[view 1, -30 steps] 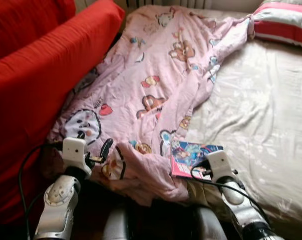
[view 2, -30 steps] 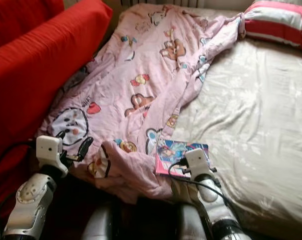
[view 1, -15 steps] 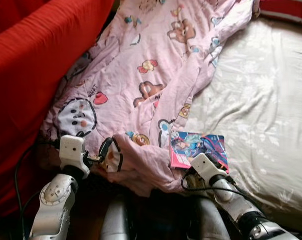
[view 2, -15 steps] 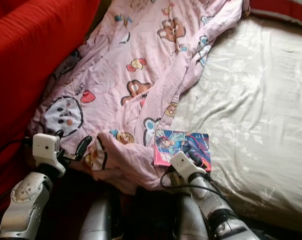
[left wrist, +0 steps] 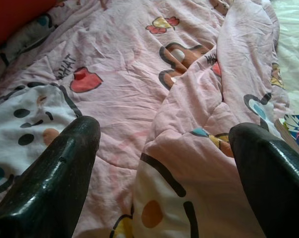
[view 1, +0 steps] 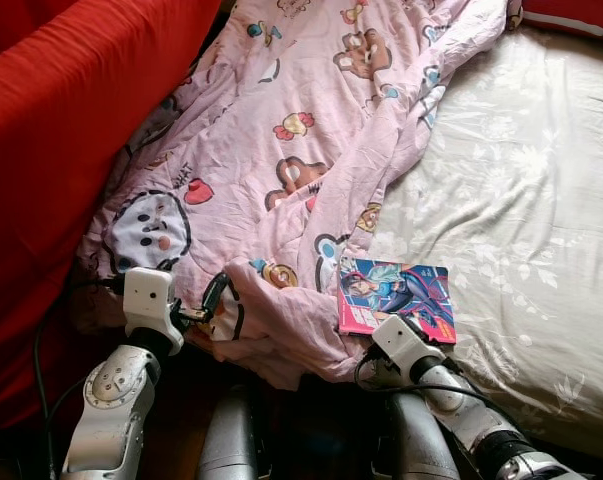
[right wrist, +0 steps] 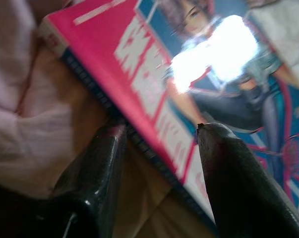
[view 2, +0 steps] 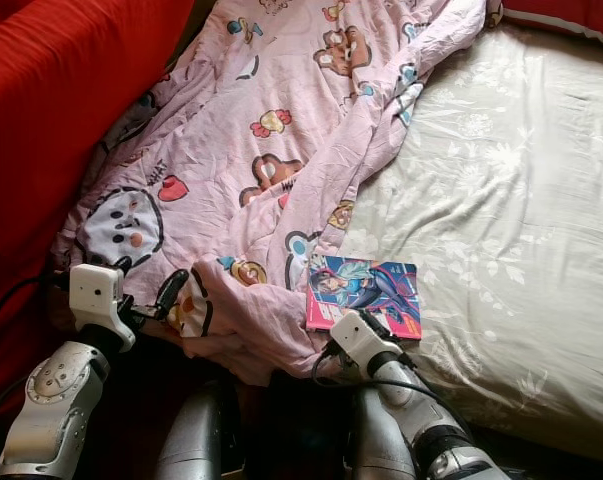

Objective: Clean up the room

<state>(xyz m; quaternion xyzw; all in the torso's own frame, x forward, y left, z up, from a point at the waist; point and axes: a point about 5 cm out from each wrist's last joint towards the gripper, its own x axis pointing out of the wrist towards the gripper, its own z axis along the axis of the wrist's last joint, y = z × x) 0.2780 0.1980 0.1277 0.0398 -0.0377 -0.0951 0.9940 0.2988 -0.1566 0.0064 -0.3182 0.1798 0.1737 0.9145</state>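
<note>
right hand (right wrist: 159, 163) is closing in on book (view 1: 396, 298), fingers parted astride its near edge | left hand (left wrist: 164, 173) is hovering released over blanket (view 1: 311, 150) | grasp is becoming imminent

Head stereo down; wrists close-up.

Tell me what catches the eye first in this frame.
A pink cartoon-print blanket sprawls across the bed between the red sofa and the bare cream sheet. At its near edge lies a bright comic book, with the right end effector open astride its near edge. The left end effector is open over the blanket's hem.
</note>
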